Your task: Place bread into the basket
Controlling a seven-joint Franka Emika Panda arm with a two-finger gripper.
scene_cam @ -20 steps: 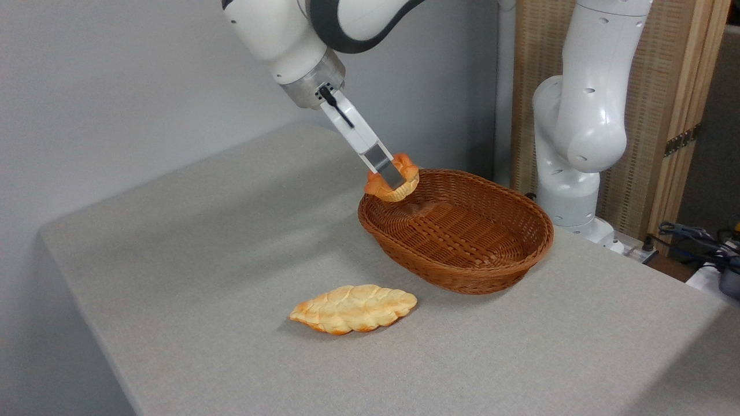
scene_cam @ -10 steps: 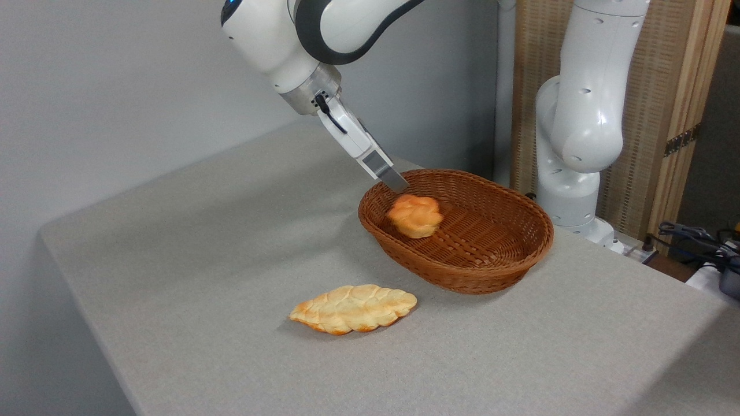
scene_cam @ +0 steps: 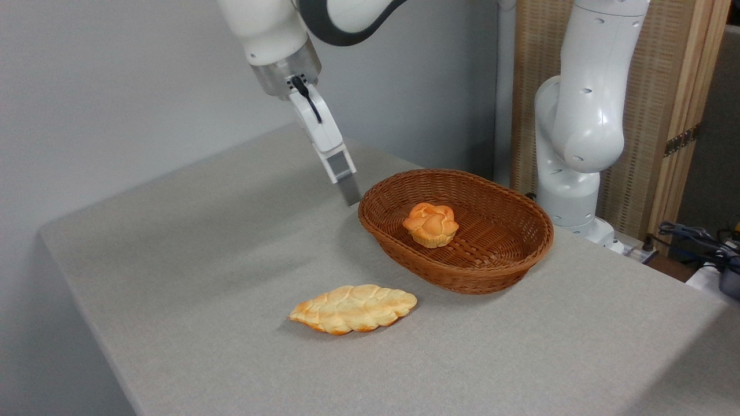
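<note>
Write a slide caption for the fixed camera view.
Round bun rests in the wicker basket; empty claw hangs left of it.

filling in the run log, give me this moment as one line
stage: bread placed | bun: upright inside basket | end effector: empty, left of basket, above table | braided loaf: on table

A single fixed camera stands off the table's [scene_cam: 231,323] near corner, raised and tilted down, facing across it toward the far grey wall [scene_cam: 115,86] and the arm's base [scene_cam: 578,173] at far right. It sits at middling range, taking in most of the tabletop.
</note>
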